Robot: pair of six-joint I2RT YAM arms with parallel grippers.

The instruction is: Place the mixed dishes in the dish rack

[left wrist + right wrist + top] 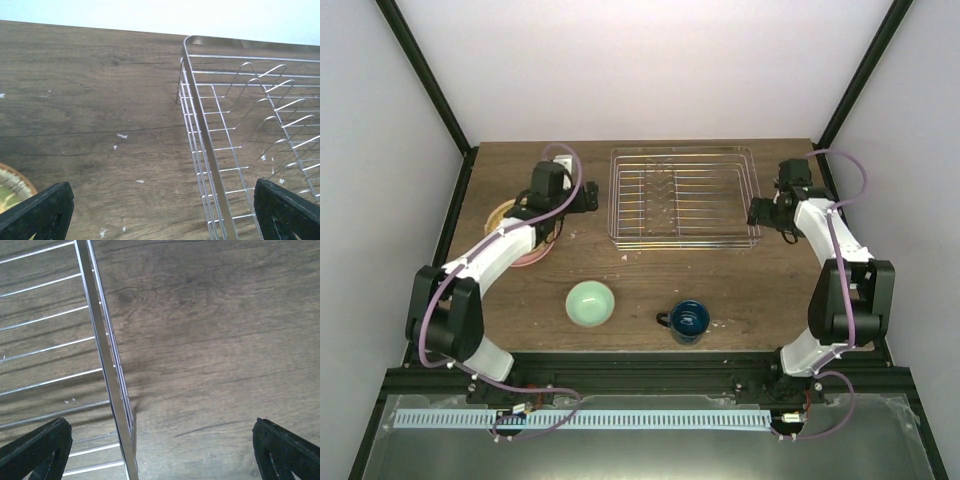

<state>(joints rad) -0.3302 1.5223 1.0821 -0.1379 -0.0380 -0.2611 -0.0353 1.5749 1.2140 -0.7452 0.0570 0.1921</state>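
The silver wire dish rack (684,150) stands at the back middle of the table, its tines bare. My left gripper (588,197) is open at the rack's left side, and in the left wrist view the left rim (210,150) runs between its fingers (40,212). My right gripper (757,213) is open at the right side, with the right rim (107,370) between its fingers (287,450). The mint-green bowl (590,303) and the dark blue mug (688,320) sit near the front. The left arm hides most of a stack of plates, leaving a cream rim (498,216) and a pink edge (532,259) visible.
A brown-rimmed plate edge (12,187) shows at the lower left of the left wrist view. Black frame posts rise at the table's back corners. Bare wood (770,290) lies between the rack and the front dishes.
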